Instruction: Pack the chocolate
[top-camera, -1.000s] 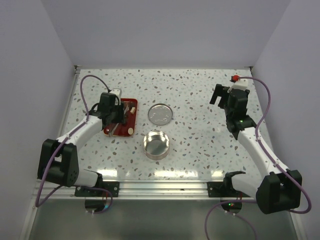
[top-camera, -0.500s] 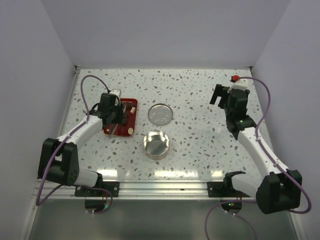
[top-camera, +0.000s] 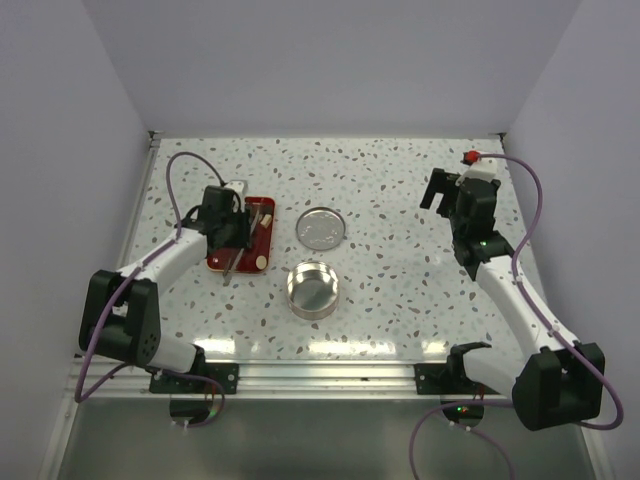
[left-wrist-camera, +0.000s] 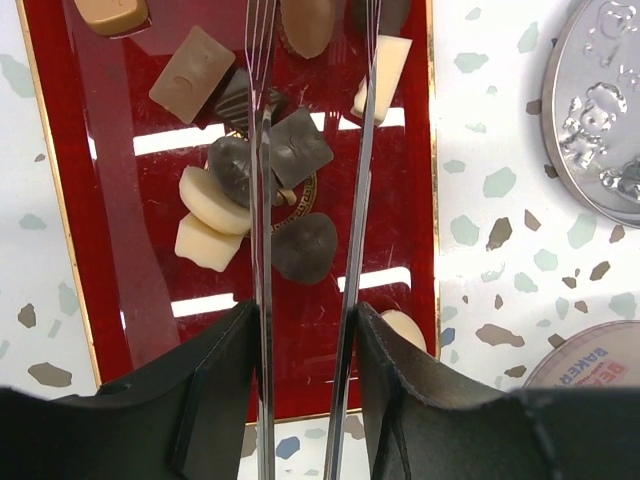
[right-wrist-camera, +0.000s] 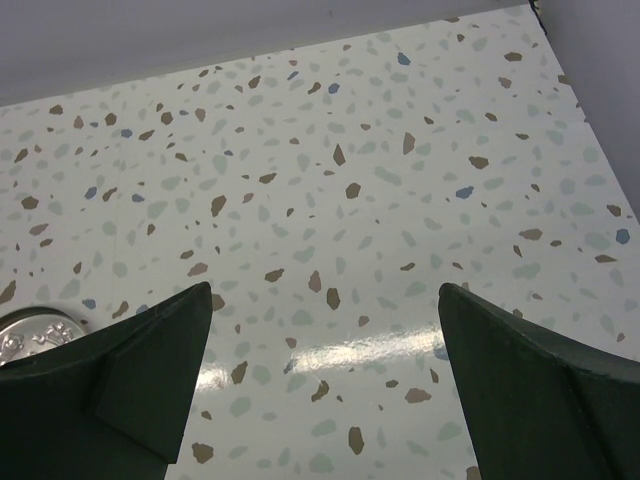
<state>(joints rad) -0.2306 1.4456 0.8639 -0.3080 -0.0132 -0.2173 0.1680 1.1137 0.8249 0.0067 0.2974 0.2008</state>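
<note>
Several chocolate pieces lie on a red tray (left-wrist-camera: 100, 200): a dark heart-shaped one (left-wrist-camera: 305, 245), a dark square one (left-wrist-camera: 300, 147), cream ones (left-wrist-camera: 213, 200) and a tan block (left-wrist-camera: 192, 88). My left gripper (left-wrist-camera: 305, 330) is shut on metal tongs (left-wrist-camera: 262, 200). The two blades reach out over the tray with the dark pieces between them, and their tips run out of view. From above, the left gripper (top-camera: 232, 238) sits over the tray (top-camera: 262, 240). The open round tin (top-camera: 313, 288) stands near the table's middle. My right gripper (right-wrist-camera: 325, 300) is open and empty at the right (top-camera: 447, 195).
The tin's embossed lid (top-camera: 321, 227) lies flat right of the tray, behind the tin; it shows in the left wrist view (left-wrist-camera: 600, 110) and at the right wrist view's edge (right-wrist-camera: 30, 335). The tin's rim (left-wrist-camera: 590, 360) is just right of the tray. Walls enclose the table.
My left gripper with the tongs has shifted slightly over the tray. The right arm has not moved.
</note>
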